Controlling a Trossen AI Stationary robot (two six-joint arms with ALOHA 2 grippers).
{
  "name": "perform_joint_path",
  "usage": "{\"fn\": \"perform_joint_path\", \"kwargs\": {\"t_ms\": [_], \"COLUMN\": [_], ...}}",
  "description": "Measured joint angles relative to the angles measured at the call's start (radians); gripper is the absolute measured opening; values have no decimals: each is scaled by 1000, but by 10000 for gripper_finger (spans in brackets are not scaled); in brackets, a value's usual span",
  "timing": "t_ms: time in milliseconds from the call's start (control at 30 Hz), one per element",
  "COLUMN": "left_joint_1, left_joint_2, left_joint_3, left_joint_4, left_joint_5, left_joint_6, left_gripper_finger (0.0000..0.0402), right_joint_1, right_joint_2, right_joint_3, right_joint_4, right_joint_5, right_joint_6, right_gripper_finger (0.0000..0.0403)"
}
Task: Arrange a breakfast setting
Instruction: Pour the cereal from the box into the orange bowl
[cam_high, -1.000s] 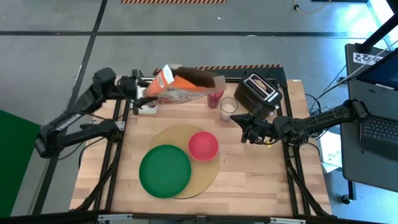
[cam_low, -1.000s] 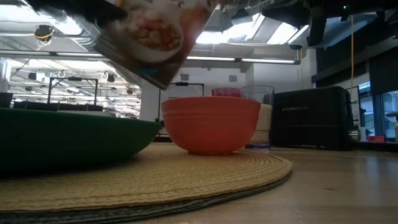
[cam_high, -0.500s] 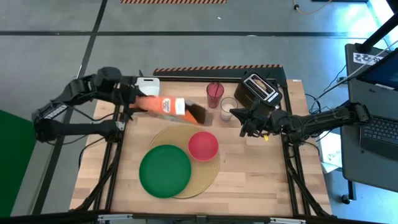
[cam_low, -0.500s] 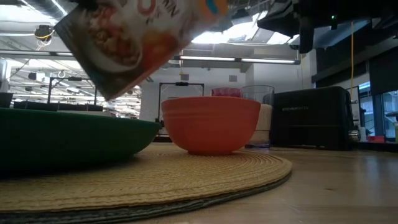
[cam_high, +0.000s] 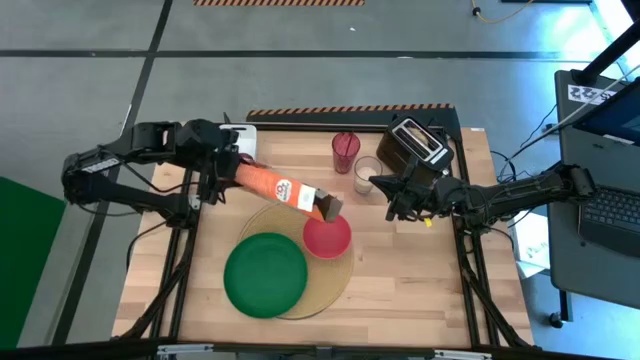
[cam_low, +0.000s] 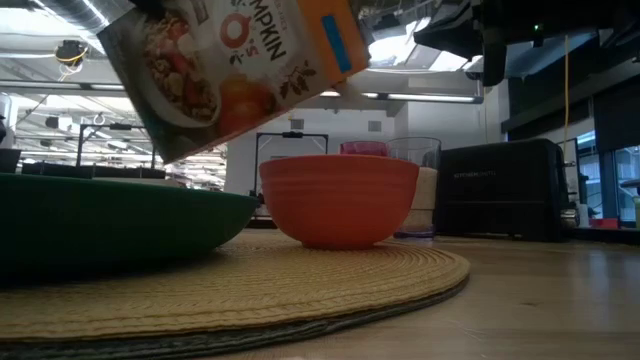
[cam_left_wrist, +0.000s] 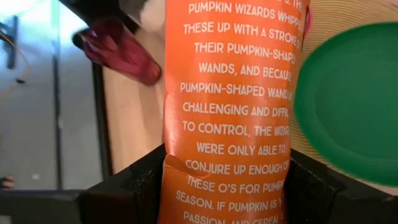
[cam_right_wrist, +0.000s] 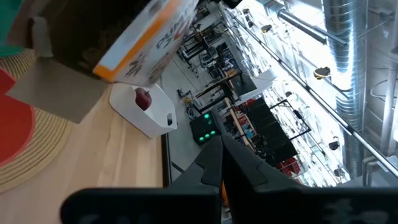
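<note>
My left gripper (cam_high: 228, 172) is part open, holding an orange cereal box (cam_high: 283, 190), which also shows in the low view (cam_low: 240, 70). The box's open end (cam_high: 328, 208) is over the red bowl (cam_high: 328, 236). The bowl and the green plate (cam_high: 265, 275) stand on the round tan placemat (cam_high: 322, 290). A dark-red fruit (cam_right_wrist: 143, 98) lies on the white board (cam_right_wrist: 149, 121) at the far left. My right gripper (cam_high: 392, 203) is shut, in the air in front of the black toaster (cam_high: 418, 143). No bread ring or spoon shows. My left gripper pinches the box near its closed end (cam_left_wrist: 224, 180), one finger (cam_left_wrist: 134, 183) on each of two opposite sides. The fingers come from the table's left, lying along the box. The box is lifted clear and slants down to the right, open end lowest.
A pink cup (cam_high: 345, 150) and a glass of white liquid (cam_high: 367, 174) stand at the far edge between the box and the toaster. Bare wood lies to the right of the placemat and along the near edge.
My left gripper has carried the cereal box from the far edge toward the near side and down, toward the bowl. The box has turned and tipped, so its open end now points down over the red bowl.
</note>
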Motion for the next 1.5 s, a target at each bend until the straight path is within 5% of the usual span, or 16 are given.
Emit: {"fn": "perform_joint_path", "kwargs": {"t_ms": [867,1500], "left_joint_1": [-336,-416], "left_joint_2": [182,190], "left_joint_3": [149,184], "left_joint_4": [-170,-155], "left_joint_5": [-311,-466], "left_joint_6": [5,87], "left_gripper_finger": [237,232], "right_joint_1": [0,1], "right_joint_2": [0,0], "right_joint_3": [0,0], "right_joint_4": [-40,-42], "right_joint_5": [0,0], "right_joint_6": [57,60], "right_gripper_finger": [5,5]}}
